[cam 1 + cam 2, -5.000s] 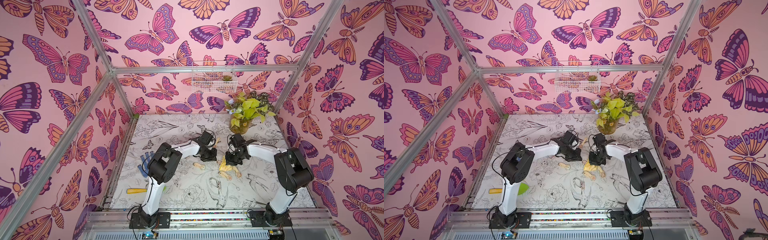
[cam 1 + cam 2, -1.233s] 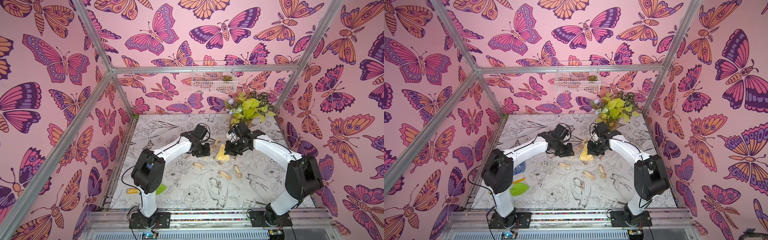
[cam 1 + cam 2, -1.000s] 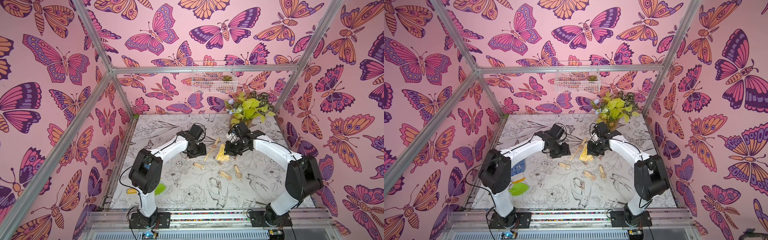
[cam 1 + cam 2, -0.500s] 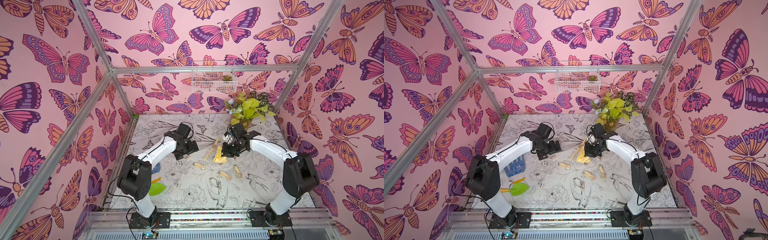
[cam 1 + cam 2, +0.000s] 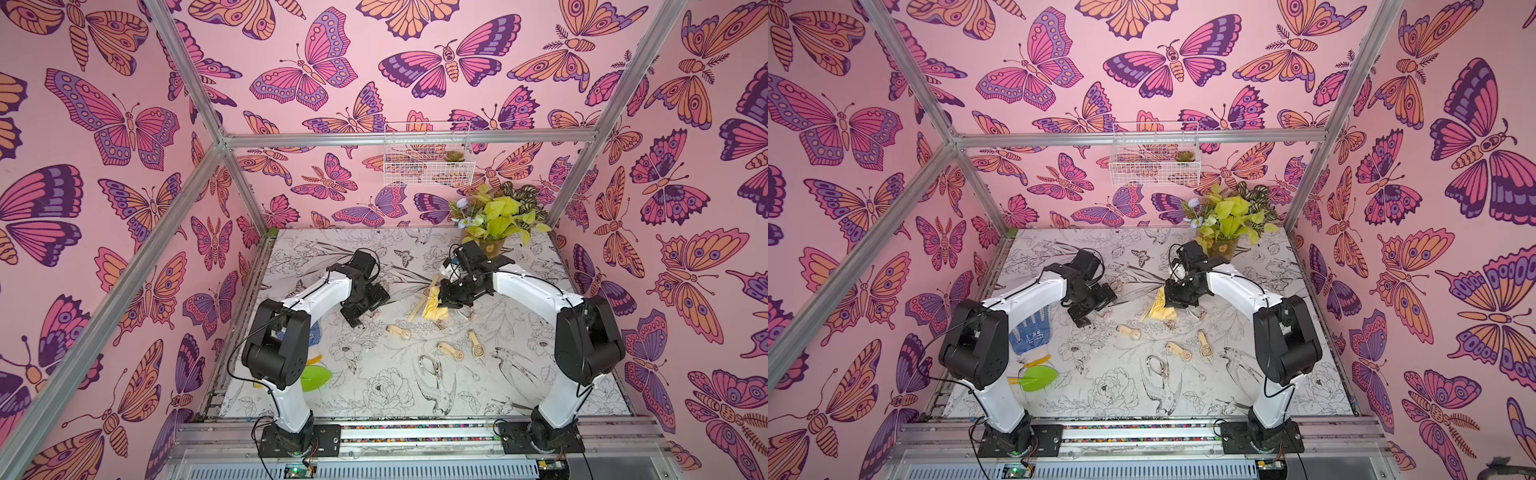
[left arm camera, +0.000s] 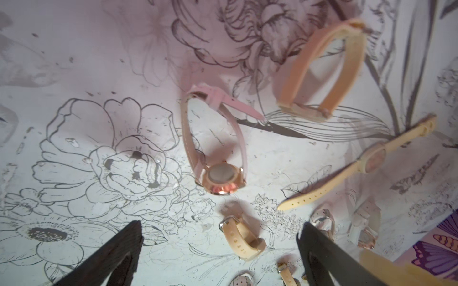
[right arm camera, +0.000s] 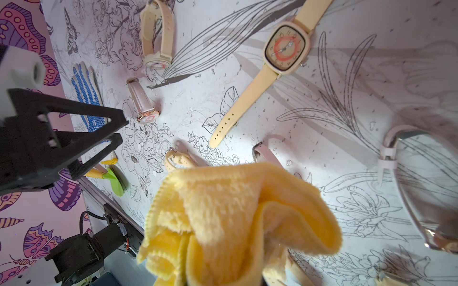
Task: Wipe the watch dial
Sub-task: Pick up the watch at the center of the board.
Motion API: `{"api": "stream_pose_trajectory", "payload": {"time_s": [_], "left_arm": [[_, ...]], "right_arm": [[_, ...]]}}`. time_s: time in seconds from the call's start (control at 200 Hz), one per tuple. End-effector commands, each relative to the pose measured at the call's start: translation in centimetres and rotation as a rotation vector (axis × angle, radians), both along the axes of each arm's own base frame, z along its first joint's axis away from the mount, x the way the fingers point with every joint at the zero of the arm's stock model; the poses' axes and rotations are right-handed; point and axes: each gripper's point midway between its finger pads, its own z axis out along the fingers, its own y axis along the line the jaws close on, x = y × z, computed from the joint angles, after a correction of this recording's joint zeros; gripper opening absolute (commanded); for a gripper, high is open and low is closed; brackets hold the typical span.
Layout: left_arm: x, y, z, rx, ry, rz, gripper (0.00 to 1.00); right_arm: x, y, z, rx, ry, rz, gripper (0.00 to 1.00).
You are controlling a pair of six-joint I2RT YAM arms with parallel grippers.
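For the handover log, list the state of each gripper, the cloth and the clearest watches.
left gripper: open, empty.
right gripper: shut on the yellow cloth.
yellow cloth: bunched, held by the right gripper.
square-dial watch: unbuckled, lying flat, dial up.
pink round watch: strap buckled in a loop.

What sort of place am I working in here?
Most likely a staged robot test booth, not a home: butterfly-print walls on a metal frame, two arms bolted to a rail at the edge of a flower-print table.
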Motion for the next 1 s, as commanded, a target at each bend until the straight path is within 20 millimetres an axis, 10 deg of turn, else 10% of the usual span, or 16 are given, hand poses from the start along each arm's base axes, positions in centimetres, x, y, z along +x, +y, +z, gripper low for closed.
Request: {"api": "stream_pose_trajectory", "payload": {"time_s": [0.0, 0.996], "left_arm": [[-0.3, 1.6, -1.0, 0.044, 0.050, 0.075, 0.98], [1.3, 0.6, -5.0, -0.034, 0.099, 0.101, 0.61]], "right_arm": [[-0.1, 0.4, 0.3, 0.006, 0.003, 0.022, 0.00], [0.3, 0.3, -1.7, -0.019, 0.027, 0.002, 0.00]]}}
